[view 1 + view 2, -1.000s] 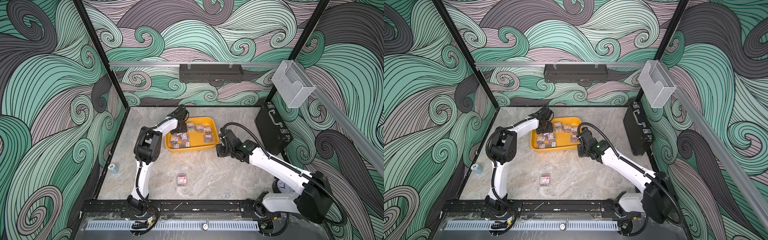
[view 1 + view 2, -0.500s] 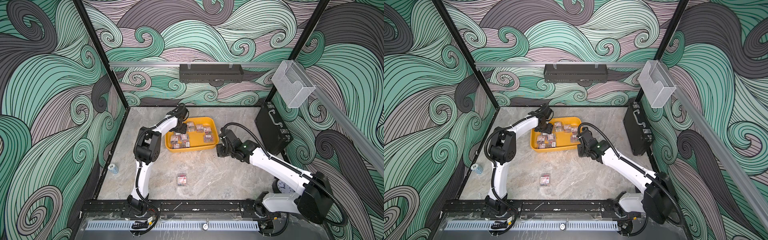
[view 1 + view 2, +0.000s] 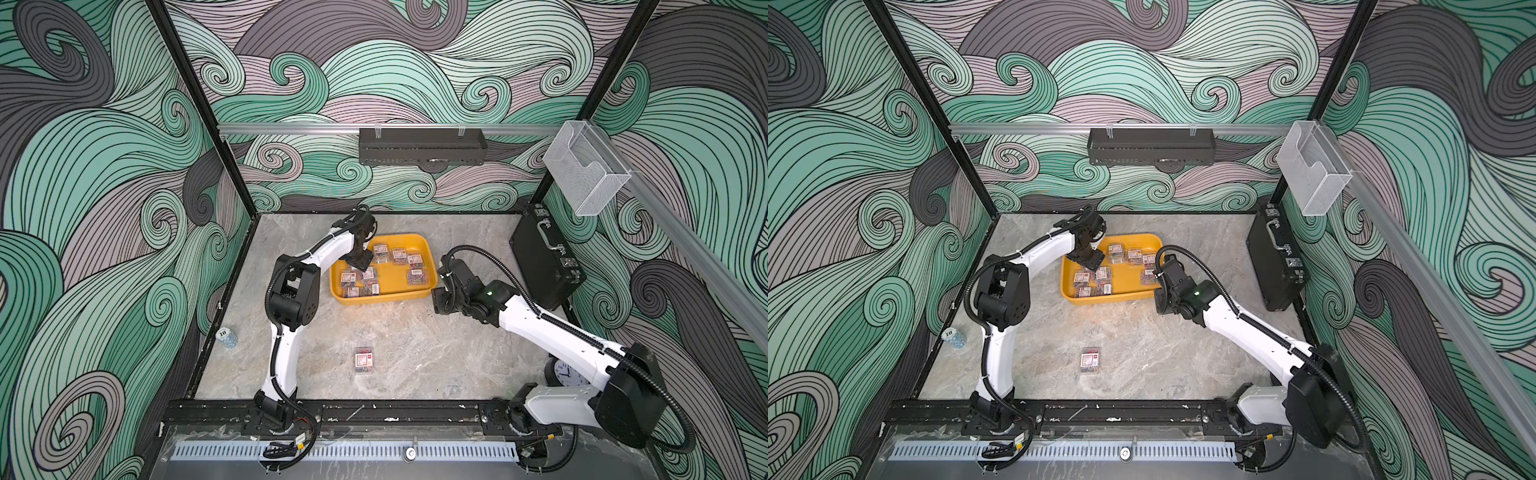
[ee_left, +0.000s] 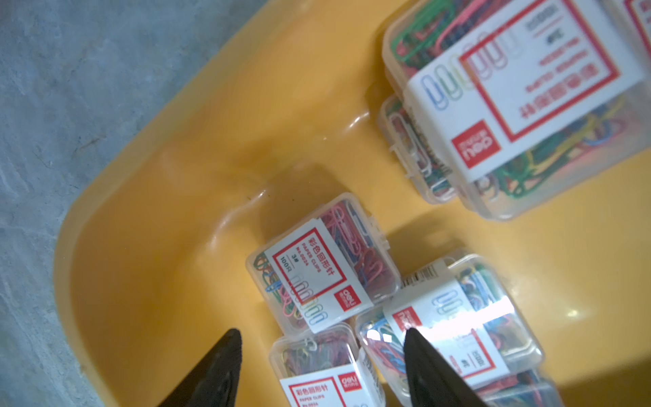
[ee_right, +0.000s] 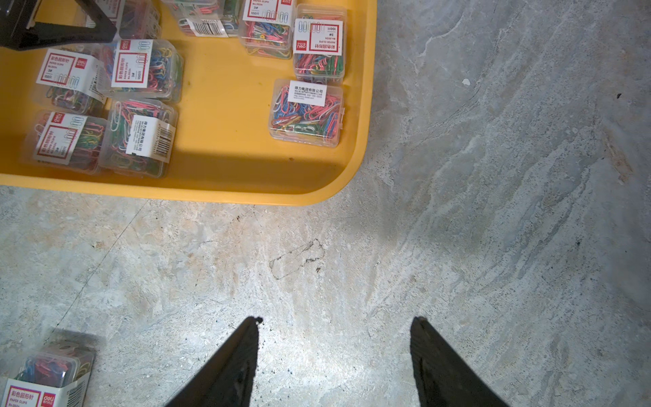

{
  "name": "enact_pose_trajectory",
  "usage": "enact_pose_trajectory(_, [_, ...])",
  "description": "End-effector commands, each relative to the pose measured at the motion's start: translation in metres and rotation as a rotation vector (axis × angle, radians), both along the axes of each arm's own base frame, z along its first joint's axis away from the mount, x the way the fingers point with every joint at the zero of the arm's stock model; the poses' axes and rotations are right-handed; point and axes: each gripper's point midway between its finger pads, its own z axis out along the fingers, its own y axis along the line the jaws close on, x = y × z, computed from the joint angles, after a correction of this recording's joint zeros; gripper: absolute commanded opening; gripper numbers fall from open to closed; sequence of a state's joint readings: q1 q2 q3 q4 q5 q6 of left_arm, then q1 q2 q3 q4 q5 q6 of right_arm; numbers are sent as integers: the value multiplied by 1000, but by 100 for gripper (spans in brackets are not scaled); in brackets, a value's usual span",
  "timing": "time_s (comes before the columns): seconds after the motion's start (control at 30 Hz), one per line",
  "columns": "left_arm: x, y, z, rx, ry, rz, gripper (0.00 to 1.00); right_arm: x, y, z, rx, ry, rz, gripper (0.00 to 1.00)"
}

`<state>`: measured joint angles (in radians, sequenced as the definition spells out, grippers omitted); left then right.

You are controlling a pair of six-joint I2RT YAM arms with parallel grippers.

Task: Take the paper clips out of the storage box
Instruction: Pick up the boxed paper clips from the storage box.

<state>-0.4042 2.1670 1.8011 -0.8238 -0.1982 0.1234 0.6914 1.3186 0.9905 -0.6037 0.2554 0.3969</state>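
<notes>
Swirling green, grey and mauve waves cover the walls (image 3: 104, 166) around a grey marbled worktop (image 3: 415, 353). Our landmark is the yellow storage box (image 3: 386, 298), a shallow tray with rounded corners, lying toward the back of the worktop.

Most of the small clear boxes of paper clips (image 5: 306, 112) lie inside the storage box. A cluster fills the end nearest the left arm, with some boxes leaning on or overlapping each other. A row runs along its far wall, and one box sits apart near its right wall. We count about nine, though the overlaps and the arm hide enough that we cannot be exact. Only one lone box (image 3: 364, 361) lies outside, flat on the bare worktop well in front of the storage box.

The left claw (image 4: 320, 333) hangs inside the storage box over the cluster at its left end, jaws apart and gripping nothing. A labelled box (image 4: 317, 359) lies just below, between the two fingers, and we cannot tell whether they touch it. The right claw (image 5: 336, 319) is likewise spread and empty, over bare worktop just outside the storage box's near right corner.

We judge the task barely begun: one box is out and all the others are yet to come. The left claw looks placed to take the next one from the cluster, where the crowding may make a clean pinch awkward.
</notes>
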Motion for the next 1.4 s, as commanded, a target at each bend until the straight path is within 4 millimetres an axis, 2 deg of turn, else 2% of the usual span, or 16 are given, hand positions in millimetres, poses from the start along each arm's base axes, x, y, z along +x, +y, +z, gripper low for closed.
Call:
enact_pose_trajectory(0.0, [-5, 11, 15, 46, 9, -77, 71, 0, -7, 6, -13, -14, -21, 69])
enact_pose_trajectory(0.3, [1, 27, 11, 89, 20, -143, 68, -1, -10, 7, -16, -17, -30, 70])
enact_pose_trajectory(0.47, [0, 29, 2, 115, 60, -184, 66, 0, -10, 7, -17, -18, -36, 70])
enact_pose_trajectory(0.67, [-5, 23, -10, 94, 107, -212, 66, 1, -10, 8, -21, -19, -37, 71])
enact_pose_trajectory(1.0, [4, 11, -17, 62, 122, -229, 65, 1, -12, 7, -26, -17, -42, 71])
enact_pose_trajectory(1.37, [16, 6, -24, 70, 115, -244, 66, 0, -13, 7, -27, -17, -45, 72])
